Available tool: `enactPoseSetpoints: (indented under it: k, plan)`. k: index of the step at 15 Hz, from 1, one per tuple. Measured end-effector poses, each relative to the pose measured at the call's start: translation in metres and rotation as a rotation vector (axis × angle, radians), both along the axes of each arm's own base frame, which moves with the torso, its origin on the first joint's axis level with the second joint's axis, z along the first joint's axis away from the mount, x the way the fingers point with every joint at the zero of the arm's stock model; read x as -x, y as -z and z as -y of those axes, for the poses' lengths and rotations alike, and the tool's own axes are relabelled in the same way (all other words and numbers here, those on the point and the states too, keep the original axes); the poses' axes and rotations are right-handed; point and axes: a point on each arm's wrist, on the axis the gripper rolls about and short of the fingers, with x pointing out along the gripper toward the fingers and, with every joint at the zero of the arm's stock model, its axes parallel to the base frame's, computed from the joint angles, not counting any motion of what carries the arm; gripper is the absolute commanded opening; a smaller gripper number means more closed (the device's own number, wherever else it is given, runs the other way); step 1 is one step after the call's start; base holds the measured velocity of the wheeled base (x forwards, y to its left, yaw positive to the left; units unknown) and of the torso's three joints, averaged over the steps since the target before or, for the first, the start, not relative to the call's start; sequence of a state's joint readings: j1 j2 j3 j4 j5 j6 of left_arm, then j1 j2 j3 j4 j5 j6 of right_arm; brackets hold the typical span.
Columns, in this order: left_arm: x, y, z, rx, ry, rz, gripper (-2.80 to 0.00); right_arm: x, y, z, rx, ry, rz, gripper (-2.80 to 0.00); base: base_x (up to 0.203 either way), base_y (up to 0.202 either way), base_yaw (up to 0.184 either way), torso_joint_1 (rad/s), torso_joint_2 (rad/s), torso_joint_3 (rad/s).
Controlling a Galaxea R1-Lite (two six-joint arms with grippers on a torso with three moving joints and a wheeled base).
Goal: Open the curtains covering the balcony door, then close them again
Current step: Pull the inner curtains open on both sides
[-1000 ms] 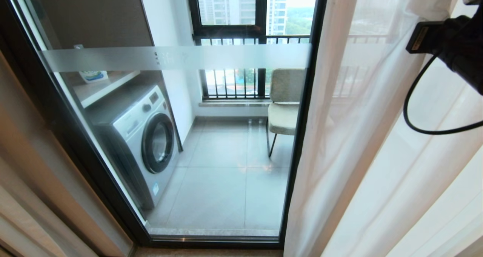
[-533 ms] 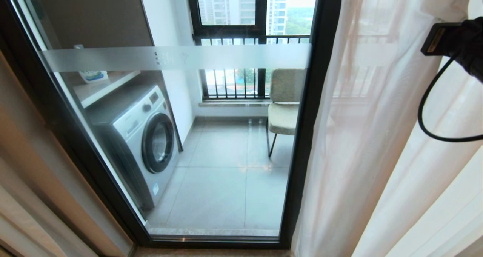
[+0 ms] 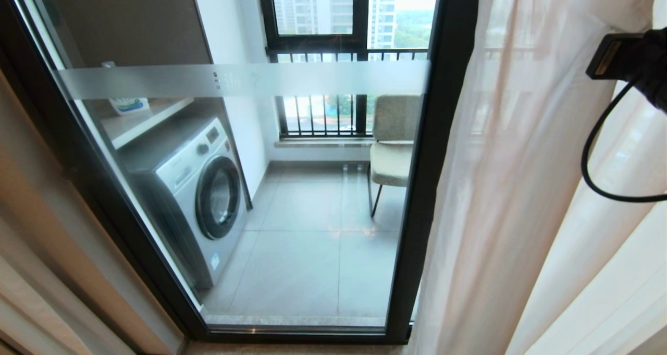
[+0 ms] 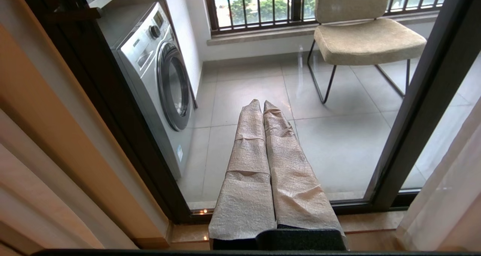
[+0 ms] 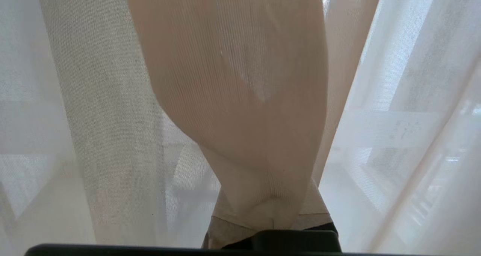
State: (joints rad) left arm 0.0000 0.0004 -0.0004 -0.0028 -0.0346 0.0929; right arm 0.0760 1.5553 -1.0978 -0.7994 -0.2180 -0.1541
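Observation:
The balcony door is clear glass in a black frame with a frosted band, and it stands uncovered. Sheer white curtains hang bunched to the right of the black post. A heavy beige curtain hangs at the far left. My right arm reaches into the sheer fabric at the upper right. My right gripper is shut, and the sheer cloth drapes over its fingers and hides the tips. My left gripper is shut and empty, its taped fingers pointing at the lower glass.
Behind the glass are a washing machine, a beige chair on thin legs, a shelf with a detergent bag and a black-framed window with railing bars. A stone sill runs below the door.
The sheer curtain's edge has slid to the right and uncovered more of the black door post. My right arm has moved right with it. The left arm has not moved.

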Motion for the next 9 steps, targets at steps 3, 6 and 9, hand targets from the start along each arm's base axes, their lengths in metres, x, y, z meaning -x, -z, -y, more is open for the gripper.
enactPoseSetpoints:
  k: [3, 6, 9]
  plan:
    - [0.0, 0.0, 0.0, 0.0, 0.0, 0.0, -2.8, 0.0001, 0.001, -0.0002, -0.001, -0.001, 0.003, -2.8, 0.0, 0.0, 0.0, 0.0, 0.0, 0.0]
    - [0.0, 0.0, 0.0, 0.0, 0.0, 0.0, -2.8, 0.0001, 0.0015, -0.0004, -0.001, -0.002, 0.002, -2.8, 0.0, 0.0, 0.0, 0.0, 0.0, 0.0]
    - [0.0, -0.0001, 0.0, 0.001, 0.0, 0.0, -2.8, 0.0004, 0.0028, -0.0002, 0.0, -0.001, -0.002, -2.8, 0.0, 0.0, 0.0, 0.0, 0.0, 0.0]
